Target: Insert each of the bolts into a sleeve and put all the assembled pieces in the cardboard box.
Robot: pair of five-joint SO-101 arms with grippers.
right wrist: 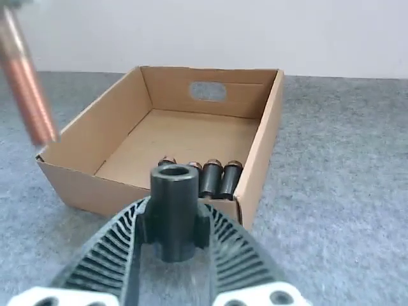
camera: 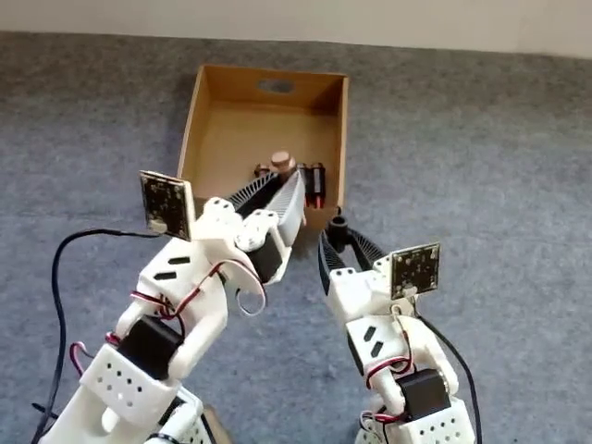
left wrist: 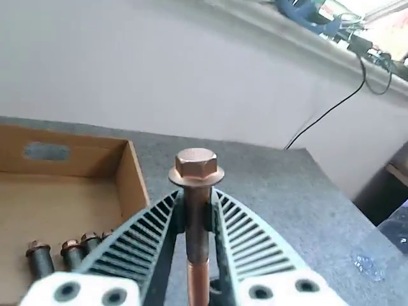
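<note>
Reading from 9 o'clock to 3 o'clock in the high view, you first meet a thin black cable (camera: 55, 277) looping over the grey felt-like table top (camera: 499, 157) beside the left arm. Your left gripper (camera: 280, 180) (left wrist: 196, 204) is clamped narrowly on a copper-coloured hex-flange steel bolt (camera: 282, 164) (left wrist: 196, 167). The bolt stands upright, head uppermost, with its smooth shank passing down between the ribbed fingers (left wrist: 248, 236). From above, the bolt head shows against the floor of the open brown cardboard box (camera: 199, 120) (left wrist: 131, 172) (right wrist: 95, 137), a little right of and below its middle. The right wrist view shows the bare shank (right wrist: 29, 83) hanging in the air near one near corner of the box. Inside the box, four assembled pieces, dark sleeves with copper bolt heads (camera: 314, 185) (left wrist: 64, 252) (right wrist: 210, 175), lie side by side against the near wall, toward the box's 5 o'clock corner. Your right gripper (camera: 340, 236) (right wrist: 173, 220) sits just outside that corner, at 4 o'clock from the bolt. It is closed snugly around a black cylindrical sleeve (camera: 338, 222) (right wrist: 173, 191), held upright with its open bore facing up. The bolt and this sleeve are near each other but apart.
</note>
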